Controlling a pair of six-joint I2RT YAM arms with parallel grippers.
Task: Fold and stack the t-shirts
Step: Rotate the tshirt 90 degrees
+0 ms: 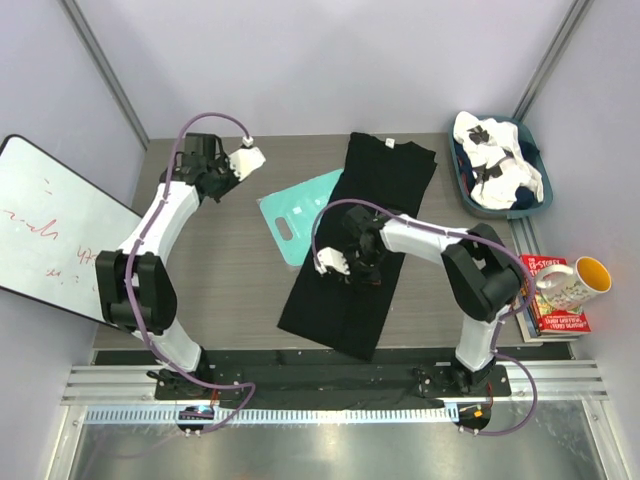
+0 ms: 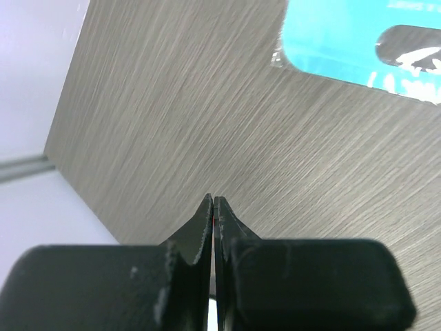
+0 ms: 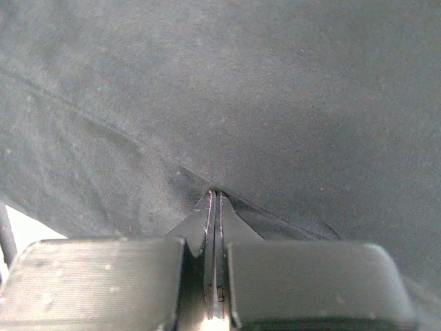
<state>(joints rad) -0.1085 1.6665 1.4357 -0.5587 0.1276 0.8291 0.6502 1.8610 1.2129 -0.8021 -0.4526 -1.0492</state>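
A black t-shirt (image 1: 365, 230) lies as a long narrow strip down the middle of the table, neck at the far end. My right gripper (image 1: 362, 258) is at the strip's middle. In the right wrist view it (image 3: 216, 194) is shut, its tips at a crease of the black cloth (image 3: 241, 89). A white t-shirt with black patches (image 1: 495, 160) is bunched in a blue basket (image 1: 537, 150) at the far right. My left gripper (image 1: 222, 183) is shut and empty above bare table at the far left; it also shows in the left wrist view (image 2: 213, 200).
A flat teal plastic board (image 1: 298, 218) lies left of the black shirt, partly under it; it also shows in the left wrist view (image 2: 344, 41). A whiteboard (image 1: 50, 230) leans at the left. A mug (image 1: 575, 280) and books (image 1: 555, 310) sit at the right edge.
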